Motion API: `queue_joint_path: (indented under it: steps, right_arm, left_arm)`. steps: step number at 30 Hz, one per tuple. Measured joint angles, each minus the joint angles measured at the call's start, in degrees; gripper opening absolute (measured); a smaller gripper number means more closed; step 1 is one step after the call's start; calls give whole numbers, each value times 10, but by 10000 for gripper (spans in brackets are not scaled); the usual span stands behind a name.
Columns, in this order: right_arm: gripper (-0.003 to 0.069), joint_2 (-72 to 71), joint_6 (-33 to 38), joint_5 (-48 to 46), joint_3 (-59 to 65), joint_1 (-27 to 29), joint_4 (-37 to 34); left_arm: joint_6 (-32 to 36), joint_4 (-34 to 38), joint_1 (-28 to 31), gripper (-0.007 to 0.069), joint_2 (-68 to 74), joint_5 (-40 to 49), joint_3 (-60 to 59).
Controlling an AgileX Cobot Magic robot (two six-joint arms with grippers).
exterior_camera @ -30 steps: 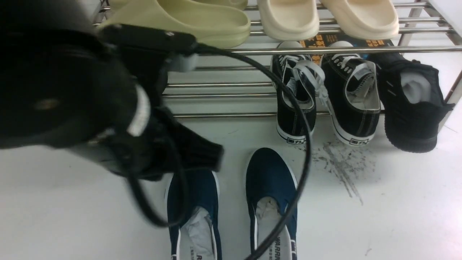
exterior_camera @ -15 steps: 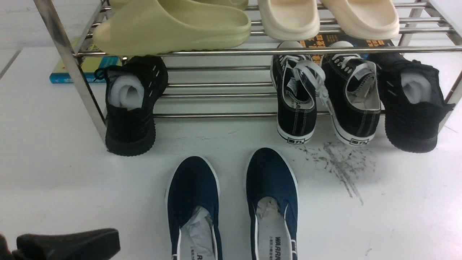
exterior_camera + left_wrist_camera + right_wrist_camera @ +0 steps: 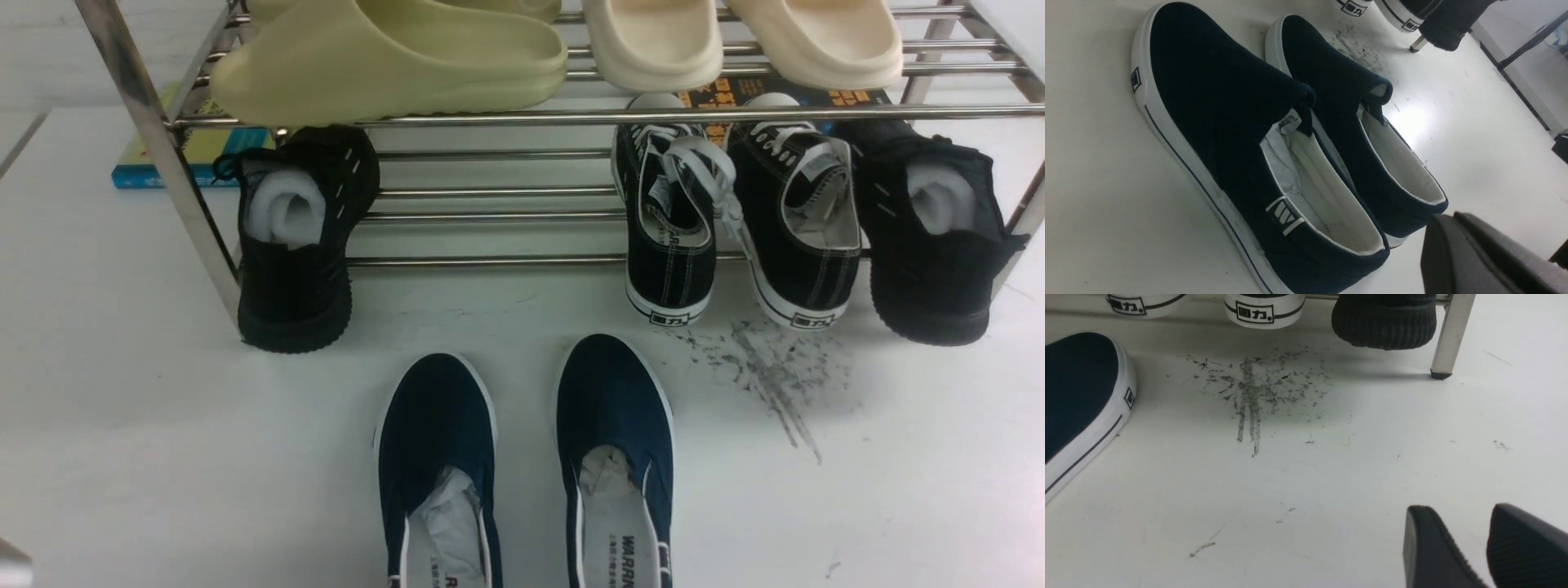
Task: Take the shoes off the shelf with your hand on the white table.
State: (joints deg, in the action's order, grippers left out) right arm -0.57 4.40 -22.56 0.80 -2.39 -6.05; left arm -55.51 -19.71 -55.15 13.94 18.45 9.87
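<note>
The shoes, a navy slip-on pair, stand side by side on the white table (image 3: 898, 490) in front of the shelf (image 3: 490, 117), toes toward it: left shoe (image 3: 437, 425), right shoe (image 3: 612, 392). The left wrist view has both close up (image 3: 1216, 102) (image 3: 1327, 69), with paper stuffing inside. My left gripper (image 3: 1449, 216) hangs just behind their heels, shut and empty, touching neither. My right gripper (image 3: 1455, 510) is open over bare table, to the right of the pair; one shoe's toe (image 3: 1073, 384) shows there. Neither gripper appears in the front view.
The shelf's lower tier holds two black lace-up sneakers (image 3: 665, 237) (image 3: 804, 229) and two black knit sneakers (image 3: 298, 245) (image 3: 931, 237). Pale slippers (image 3: 392, 57) (image 3: 653, 41) sit on top. Black scuff marks (image 3: 767, 367) lie before the shelf. A book (image 3: 135, 171) lies behind its left post.
My left arm, which filled the front view's left side above the left shoe, has pulled back down and left out of that view. The shoes have not moved.
</note>
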Motion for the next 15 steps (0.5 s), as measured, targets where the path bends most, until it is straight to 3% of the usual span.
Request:
queue_joint_path:
  steps: [15]
  right_arm:
    - [240, 0, 0, 0, 0, 0, 0]
  left_arm:
    - [5, 20, 0, 33, 0, 8, -5]
